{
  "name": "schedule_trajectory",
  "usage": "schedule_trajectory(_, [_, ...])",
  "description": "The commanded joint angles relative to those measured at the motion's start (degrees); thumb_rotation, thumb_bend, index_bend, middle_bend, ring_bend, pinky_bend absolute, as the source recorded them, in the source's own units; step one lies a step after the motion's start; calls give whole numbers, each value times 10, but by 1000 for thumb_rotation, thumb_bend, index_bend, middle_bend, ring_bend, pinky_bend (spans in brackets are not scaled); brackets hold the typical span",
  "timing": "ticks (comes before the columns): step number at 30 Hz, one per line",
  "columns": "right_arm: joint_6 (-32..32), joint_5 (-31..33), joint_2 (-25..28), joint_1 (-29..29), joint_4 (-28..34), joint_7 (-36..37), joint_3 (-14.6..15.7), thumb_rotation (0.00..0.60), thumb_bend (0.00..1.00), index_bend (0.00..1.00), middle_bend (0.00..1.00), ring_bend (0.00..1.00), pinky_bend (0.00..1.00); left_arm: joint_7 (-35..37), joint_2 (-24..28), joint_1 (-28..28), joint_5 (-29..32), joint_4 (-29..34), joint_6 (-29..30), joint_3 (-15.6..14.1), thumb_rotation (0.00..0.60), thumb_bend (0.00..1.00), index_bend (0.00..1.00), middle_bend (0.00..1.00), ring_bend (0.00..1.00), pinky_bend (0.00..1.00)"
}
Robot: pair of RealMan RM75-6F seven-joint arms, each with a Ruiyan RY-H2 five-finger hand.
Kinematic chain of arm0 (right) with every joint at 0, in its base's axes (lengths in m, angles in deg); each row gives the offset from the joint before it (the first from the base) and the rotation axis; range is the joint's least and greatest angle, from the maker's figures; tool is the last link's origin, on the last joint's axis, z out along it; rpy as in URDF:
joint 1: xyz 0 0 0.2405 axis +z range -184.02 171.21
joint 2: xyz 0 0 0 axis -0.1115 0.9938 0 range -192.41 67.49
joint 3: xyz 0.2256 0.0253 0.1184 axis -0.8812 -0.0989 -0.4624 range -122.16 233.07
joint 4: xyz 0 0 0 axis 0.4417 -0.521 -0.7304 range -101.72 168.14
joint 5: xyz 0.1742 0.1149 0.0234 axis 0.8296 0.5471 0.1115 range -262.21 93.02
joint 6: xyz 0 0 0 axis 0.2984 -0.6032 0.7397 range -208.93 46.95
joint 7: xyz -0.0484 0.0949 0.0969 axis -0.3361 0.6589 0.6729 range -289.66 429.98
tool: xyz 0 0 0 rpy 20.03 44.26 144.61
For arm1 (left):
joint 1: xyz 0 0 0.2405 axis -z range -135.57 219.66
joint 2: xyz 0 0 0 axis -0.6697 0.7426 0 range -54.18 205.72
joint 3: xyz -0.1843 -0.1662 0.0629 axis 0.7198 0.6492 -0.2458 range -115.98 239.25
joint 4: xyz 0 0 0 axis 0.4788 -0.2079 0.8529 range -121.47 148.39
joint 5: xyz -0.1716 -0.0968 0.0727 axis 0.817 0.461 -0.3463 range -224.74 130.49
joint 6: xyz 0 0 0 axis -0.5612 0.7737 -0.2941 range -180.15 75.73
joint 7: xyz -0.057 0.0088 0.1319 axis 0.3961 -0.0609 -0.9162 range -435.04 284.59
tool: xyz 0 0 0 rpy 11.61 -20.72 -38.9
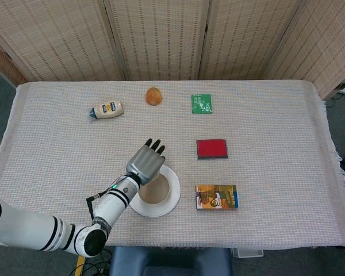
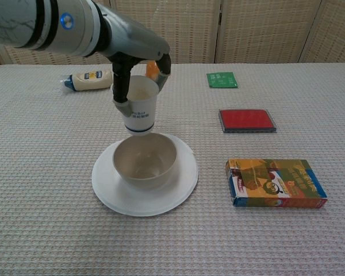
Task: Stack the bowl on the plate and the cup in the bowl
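Above the near middle of the worktop [image 2: 46, 190], a white cup [image 2: 141, 109] is held upright by the left hand [image 2: 139, 54], whose fingers [image 2: 121, 92] are clamped on the cup's sides from above. The cup is seen in the chest view just over the far rim of the bowl [image 2: 145, 160]; whether its base touches the bowl cannot be told. The bowl is seated in the middle of the white plate [image 2: 178, 190]. In the head view the cup is hidden under the hand [image 1: 146, 163], and only part of the bowl [image 1: 158, 192] and plate [image 1: 173, 201] is seen beside it.

To the right of the plate a colourful box [image 2: 276, 183] is laid flat, with a red flat case [image 2: 246, 120] farther back and a green packet [image 2: 222, 79] beyond that. At the far left a mayonnaise bottle [image 2: 89, 78] is laid on its side, and an orange object [image 1: 154, 96] is placed near the far edge. The right hand is shown in neither view.
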Motion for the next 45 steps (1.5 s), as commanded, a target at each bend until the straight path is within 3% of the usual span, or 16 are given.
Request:
schedule_trajectory(1, [-1, 7, -1, -1, -3, 2, -3, 600, 127, 5, 45, 0, 0, 10, -10, 1, 0, -10, -13, 6, 600, 204, 536, 153, 0, 144])
schedule_trajectory(31, [21, 2, 1, -12, 7, -5, -3, 600, 127, 4, 45, 0, 0, 60, -27, -42, -73, 28, -1, -21, 600, 204, 539, 153, 0, 143])
schedule_trajectory(45, [31, 4, 8, -22, 9, 8, -3, 600, 127, 5, 45, 0, 0, 125, -31, -90, -151, -9, -34, -33, 600, 204, 544, 153, 0, 144])
